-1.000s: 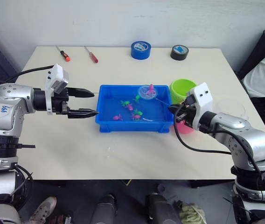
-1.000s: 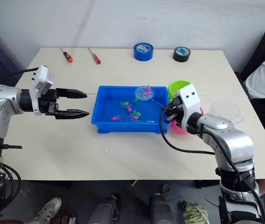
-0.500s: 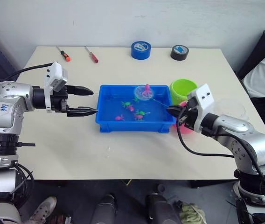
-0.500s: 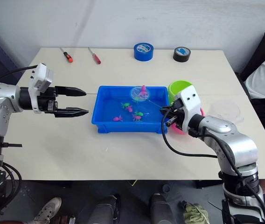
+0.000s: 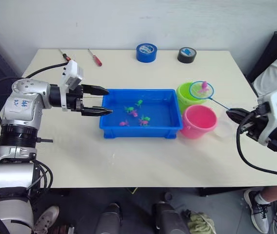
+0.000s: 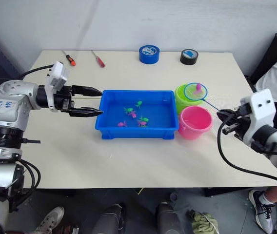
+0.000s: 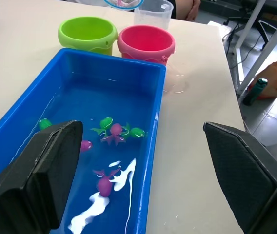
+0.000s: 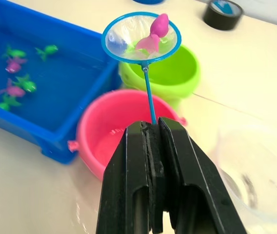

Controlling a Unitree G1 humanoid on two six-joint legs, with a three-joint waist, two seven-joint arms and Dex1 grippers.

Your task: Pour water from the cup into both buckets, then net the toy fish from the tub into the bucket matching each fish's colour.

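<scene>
No readable writing shows on the task things. The right gripper has its fingers clamped on the net handle, hoop above the green bucket holding a pink fish. The pink bucket touches the blue tub. The left gripper, fingers spread wide, hovers at the tub's left rim; bare table lies in front.

The counter was a pale beige rectangular top. On it stood the blue tub at centre, with the lime green bucket, pink bucket and clear cup beside it. Along the far edge lay two screwdrivers, a blue tape roll and a black tape roll.
</scene>
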